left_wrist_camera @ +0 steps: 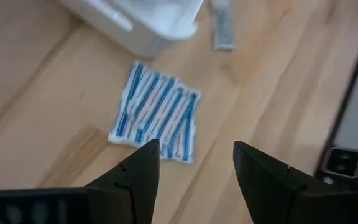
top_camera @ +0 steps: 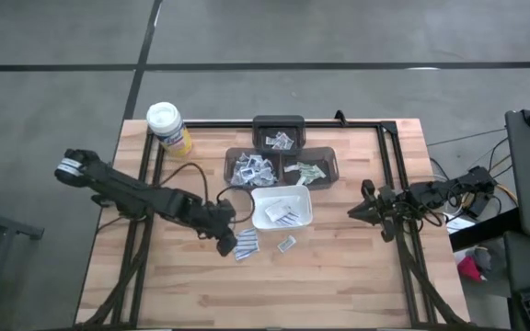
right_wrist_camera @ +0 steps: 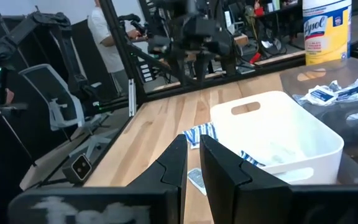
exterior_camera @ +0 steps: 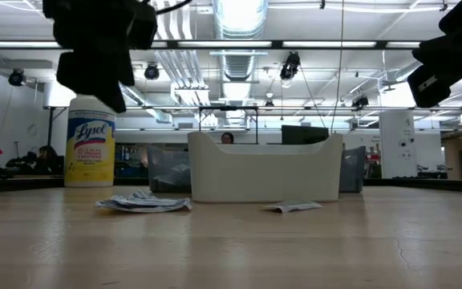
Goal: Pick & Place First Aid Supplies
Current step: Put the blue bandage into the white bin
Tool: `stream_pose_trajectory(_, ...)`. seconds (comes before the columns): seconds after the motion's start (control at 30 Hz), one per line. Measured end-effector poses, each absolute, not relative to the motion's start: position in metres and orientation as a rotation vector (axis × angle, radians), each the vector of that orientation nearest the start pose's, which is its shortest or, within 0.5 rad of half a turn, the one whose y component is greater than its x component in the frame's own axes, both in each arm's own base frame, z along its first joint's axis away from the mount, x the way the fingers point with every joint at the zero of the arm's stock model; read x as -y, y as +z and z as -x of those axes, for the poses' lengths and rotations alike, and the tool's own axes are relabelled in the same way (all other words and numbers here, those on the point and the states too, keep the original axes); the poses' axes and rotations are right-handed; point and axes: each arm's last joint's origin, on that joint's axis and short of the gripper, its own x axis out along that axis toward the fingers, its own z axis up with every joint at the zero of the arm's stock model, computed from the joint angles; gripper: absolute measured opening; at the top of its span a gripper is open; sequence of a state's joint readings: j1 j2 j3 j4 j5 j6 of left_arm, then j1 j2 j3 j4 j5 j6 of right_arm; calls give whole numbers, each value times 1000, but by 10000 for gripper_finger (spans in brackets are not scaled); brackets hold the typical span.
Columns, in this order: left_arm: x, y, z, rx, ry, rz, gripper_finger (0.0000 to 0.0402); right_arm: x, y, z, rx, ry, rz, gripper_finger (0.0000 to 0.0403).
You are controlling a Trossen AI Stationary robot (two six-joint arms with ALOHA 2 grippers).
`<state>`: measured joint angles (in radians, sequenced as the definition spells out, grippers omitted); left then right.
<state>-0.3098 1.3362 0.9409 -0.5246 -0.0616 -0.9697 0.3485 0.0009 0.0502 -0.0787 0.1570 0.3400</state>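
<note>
The left gripper (left_wrist_camera: 196, 163) is hovering with its jaws about half open and holding nothing, just above a blue-striped packet stack (left_wrist_camera: 156, 119) lying on the surface (top_camera: 339, 276) beside the white tray (top_camera: 304, 210). This looks like the approach before a pick; next it needs a straight descent to straddle the packets. The right gripper (right_wrist_camera: 193, 158) is waiting near the surface's right edge, its jaws nearly together and empty.

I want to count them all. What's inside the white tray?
Inside the white tray a few small packets lie at one end; the rest looks bare. From table height its wall hides everything inside, and anything under those packets can't be seen.
</note>
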Motion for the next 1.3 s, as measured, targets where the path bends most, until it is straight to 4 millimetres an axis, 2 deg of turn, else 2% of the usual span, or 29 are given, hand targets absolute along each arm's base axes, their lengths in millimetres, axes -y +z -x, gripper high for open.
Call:
stream_pose_trajectory(0.67, 92, 181, -286, -1135, 352, 585, 197, -28, 173, -90, -61, 183, -332, 43)
stream_pose_trajectory(1.3, 86, 183, -288, -1075, 423, 567, 197, -28, 173, -90, -62, 183, -351, 43)
